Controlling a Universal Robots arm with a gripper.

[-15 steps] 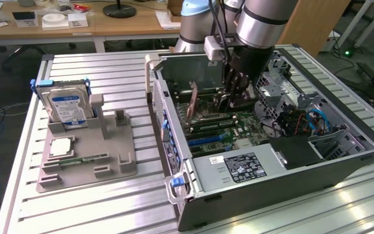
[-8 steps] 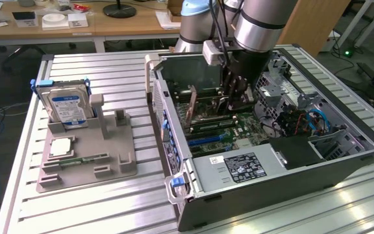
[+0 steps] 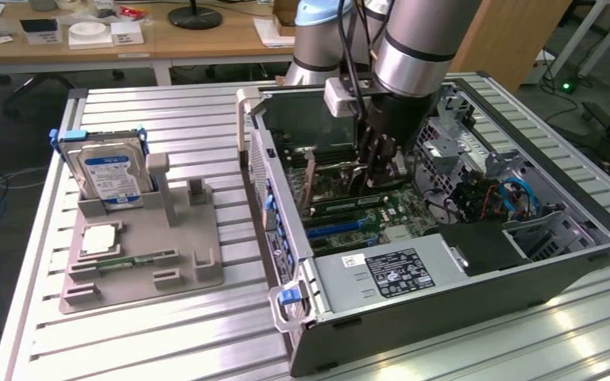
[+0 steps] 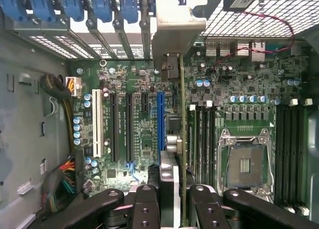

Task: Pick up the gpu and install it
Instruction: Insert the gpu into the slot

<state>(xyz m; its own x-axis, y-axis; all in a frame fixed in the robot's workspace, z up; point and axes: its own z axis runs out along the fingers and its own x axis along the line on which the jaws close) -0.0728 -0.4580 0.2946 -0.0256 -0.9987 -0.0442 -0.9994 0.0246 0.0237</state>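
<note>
The gpu (image 4: 171, 176) is seen edge-on in the wrist view, a thin card running away from me with its pale metal bracket (image 4: 178, 32) up against the case's rear slot openings. My gripper (image 4: 174, 201) is shut on the card, one black finger (image 4: 144, 204) on each side of it. The card stands just beside the long blue slot (image 4: 160, 119) of the green motherboard (image 4: 134, 139). In the exterior view, my gripper (image 3: 381, 168) is down inside the open computer case (image 3: 559, 262), with the gpu (image 3: 332, 184) below it, close over the board. Whether the card sits in a slot I cannot tell.
A grey fixture tray (image 3: 140, 254) on the exterior view's left holds an upright hard drive (image 3: 112, 178), a chip (image 3: 102, 238) and a memory stick (image 3: 125, 262). In the case are a power supply (image 3: 390, 274), drive cage cables (image 3: 511, 198) and a CPU socket (image 4: 244, 164).
</note>
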